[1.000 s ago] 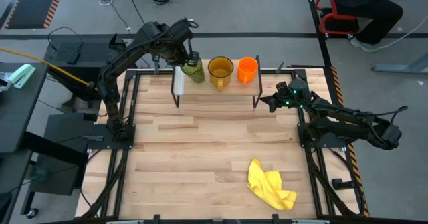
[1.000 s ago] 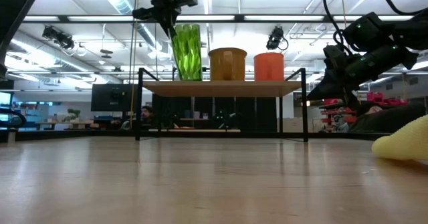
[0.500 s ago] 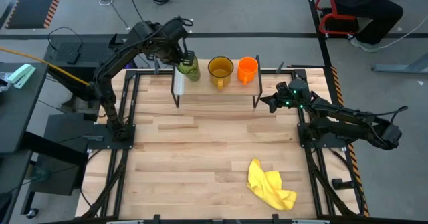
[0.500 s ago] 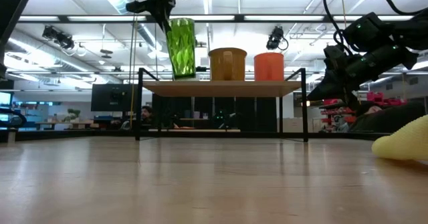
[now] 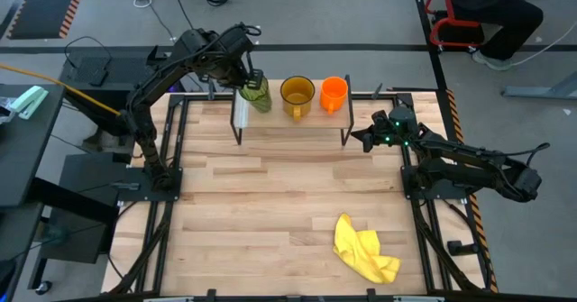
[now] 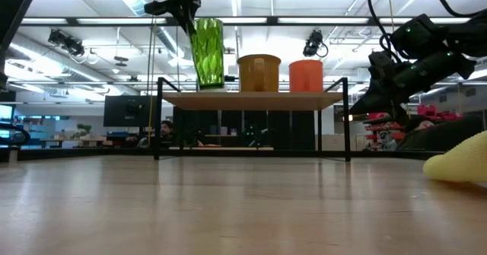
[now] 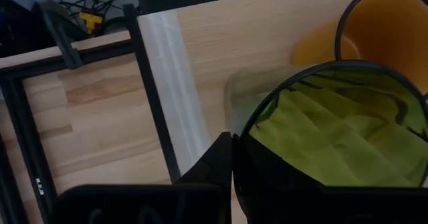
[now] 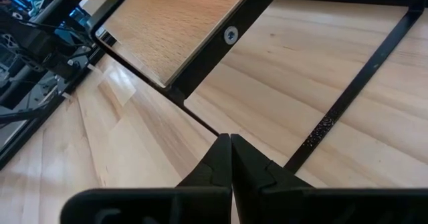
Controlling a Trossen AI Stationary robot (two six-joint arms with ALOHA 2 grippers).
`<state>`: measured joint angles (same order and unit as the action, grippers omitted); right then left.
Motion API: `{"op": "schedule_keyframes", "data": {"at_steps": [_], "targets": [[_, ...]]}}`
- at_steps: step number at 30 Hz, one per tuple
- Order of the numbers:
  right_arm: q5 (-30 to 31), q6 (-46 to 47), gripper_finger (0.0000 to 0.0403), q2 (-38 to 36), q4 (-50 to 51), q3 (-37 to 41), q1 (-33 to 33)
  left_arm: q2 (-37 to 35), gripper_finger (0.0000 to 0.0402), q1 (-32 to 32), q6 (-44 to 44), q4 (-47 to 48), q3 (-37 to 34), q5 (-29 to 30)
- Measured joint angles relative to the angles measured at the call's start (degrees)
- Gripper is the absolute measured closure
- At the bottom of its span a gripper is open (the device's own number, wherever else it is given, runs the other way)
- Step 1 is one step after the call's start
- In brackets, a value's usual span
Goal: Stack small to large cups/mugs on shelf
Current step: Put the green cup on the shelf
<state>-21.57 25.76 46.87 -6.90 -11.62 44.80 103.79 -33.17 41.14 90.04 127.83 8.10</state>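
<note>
The shelf (image 5: 290, 120) stands at the table's far edge, its plank top on thin black legs; it also shows in the low view (image 6: 251, 99). The amber mug (image 5: 297, 93) (image 6: 259, 73) and the orange cup (image 5: 334, 90) (image 6: 306, 75) stand on the plank on their bases. My left gripper (image 5: 250, 75) (image 6: 188, 15) is shut on the green tumbler (image 5: 259, 93) (image 6: 208, 53) over the plank's left part. My right gripper (image 5: 358, 140) (image 8: 231, 144) is shut and empty, just right of the shelf. My left gripper holds the tumbler by its rim (image 7: 235, 138), on the side away from the mug. One finger (image 7: 215, 167) is outside the wall; the other seems to be inside. The fingers come from above. The tumbler hangs nearly upright, its base just above the plank.
A crumpled yellow cloth (image 5: 365, 248) (image 6: 460, 167) lies near the table's front right. The black table frame (image 5: 171, 140) runs along the sides. The wooden tabletop (image 5: 279, 203) in front of the shelf is bare.
My left gripper has gone a little up and toward the table's left edge with the green tumbler. The tumbler has come off the plank and away from the amber mug. It has kept still for the last half second.
</note>
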Motion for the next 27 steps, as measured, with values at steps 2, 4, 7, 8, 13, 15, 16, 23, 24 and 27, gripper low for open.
{"op": "schedule_keyframes", "data": {"at_steps": [2, 4, 7, 8, 13, 15, 16, 23, 24, 27], "targets": [[-0.01, 0.0, 0.0399, 0.0, 0.0, 0.0, 0.02, 0.1, 0.0381, 0.0, -0.08, 0.0, 0.0, -0.11], [-0.05, 0.0, 0.0399, 0.0, 0.02, 0.0, 0.02, 0.15, 0.0377, -0.02, -0.16, -0.02, -0.03, -0.07], [-0.13, 0.0, 0.04, 0.0, 0.02, 0.0, 0.0, 0.11, 0.0373, -0.04, -0.18, -0.04, -1.45, -0.02], [-0.18, 0.0, 0.04, 0.0, 0.02, 0.0, 0.0, 0.16, 0.0374, -0.04, -0.2, 0.0, -2.23, -0.02], [-0.38, 0.0, 0.0399, 0.0, 0.05, 0.0, 0.02, 0.13, 0.0383, -0.93, -1.02, -0.41, -3.45, -1.33], [-0.38, 0.0, 0.04, 0.0, 0.13, 0.0, 0.02, -0.05, 0.0383, -1.12, -1.0, -0.34, -3.49, -1.32], [-0.39, -0.03, 0.04, 0.0, 0.15, 0.0, 0.02, -0.27, 0.0383, -1.18, -1.02, -0.17, -3.53, -1.26], [-0.39, -0.31, 0.0398, 0.0, 0.15, 0.0, 0.0, -1.16, 0.0371, -1.18, -1.36, 0.13, -3.61, -0.27], [-0.38, -0.31, 0.0398, 0.0, 0.15, 0.0, 0.0, -1.16, 0.0371, -1.18, -1.36, 0.08, -3.61, -0.22], [-0.38, -0.26, 0.0399, 0.0, 0.15, 0.0, 0.01, -1.16, 0.0375, -1.18, -1.4, 0.07, -3.61, -0.22]]}}
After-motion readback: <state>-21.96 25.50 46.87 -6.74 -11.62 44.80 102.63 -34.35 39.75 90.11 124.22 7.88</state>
